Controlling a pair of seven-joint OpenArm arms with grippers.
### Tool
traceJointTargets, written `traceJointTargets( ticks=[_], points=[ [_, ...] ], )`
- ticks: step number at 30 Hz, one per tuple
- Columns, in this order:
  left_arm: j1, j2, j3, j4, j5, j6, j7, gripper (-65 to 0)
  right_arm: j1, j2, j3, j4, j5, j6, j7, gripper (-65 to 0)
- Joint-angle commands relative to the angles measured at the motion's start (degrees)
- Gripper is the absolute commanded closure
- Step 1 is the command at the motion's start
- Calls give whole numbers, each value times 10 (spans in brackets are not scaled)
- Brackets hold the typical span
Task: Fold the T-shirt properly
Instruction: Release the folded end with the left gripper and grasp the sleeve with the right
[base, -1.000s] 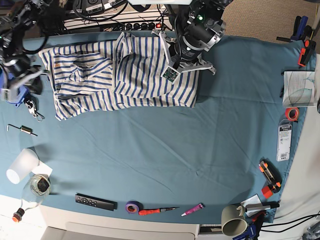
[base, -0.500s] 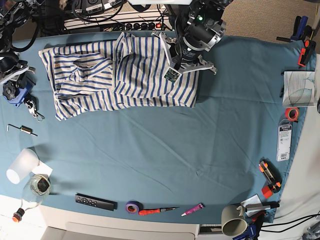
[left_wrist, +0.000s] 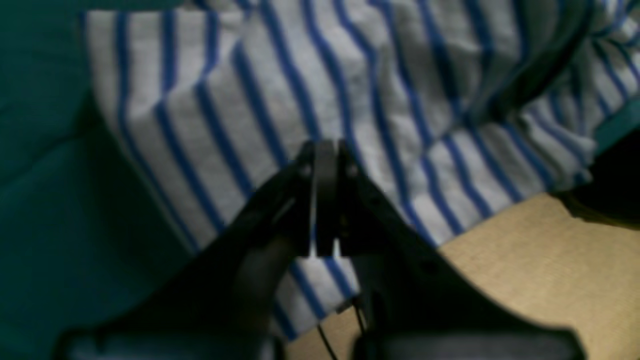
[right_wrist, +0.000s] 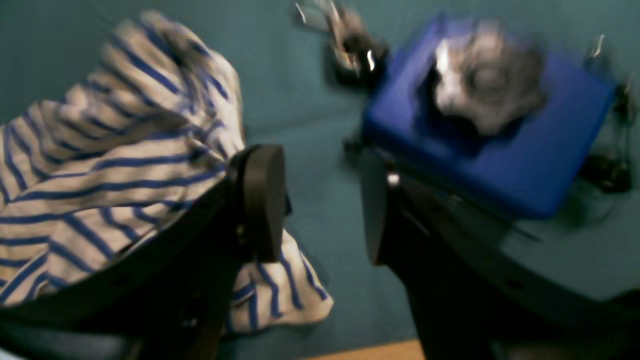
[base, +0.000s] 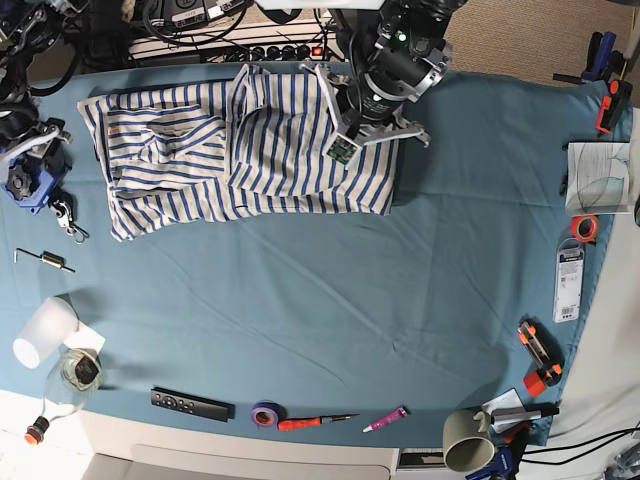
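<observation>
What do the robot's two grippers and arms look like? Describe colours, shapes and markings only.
Both grippers are matte black. The left gripper has two flat narrow fingers on angular black brackets. The right gripper carries rounded disc-like pads. From the base view, the left arm is black and silver, with a small green circuit board.

T-shirt (base: 250, 150): soft woven-looking cloth, matt, white with blue stripes, creased where I see it bunched. Table cover (base: 330, 290): teal cloth, matt, faintly wrinkled. Right gripper (right_wrist: 320, 205): pads look like smooth matt black plastic (view is blurred). Left gripper (left_wrist: 325, 200): same dull black finish, as far as I can tell. Blue clamp block (right_wrist: 495, 130): smooth, slightly glossy plastic. Bare tabletop (left_wrist: 550, 280): pale wood look, matt. Mug (base: 466, 440): glazed, slightly shiny.
</observation>
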Motion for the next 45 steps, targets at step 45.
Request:
traceJointTargets(
  ticks=[45],
  points=[
    [-1, 4, 2, 8, -2, 0, -8, 0, 63, 11, -196, -184, 59, 4, -28, 0]
  ],
)
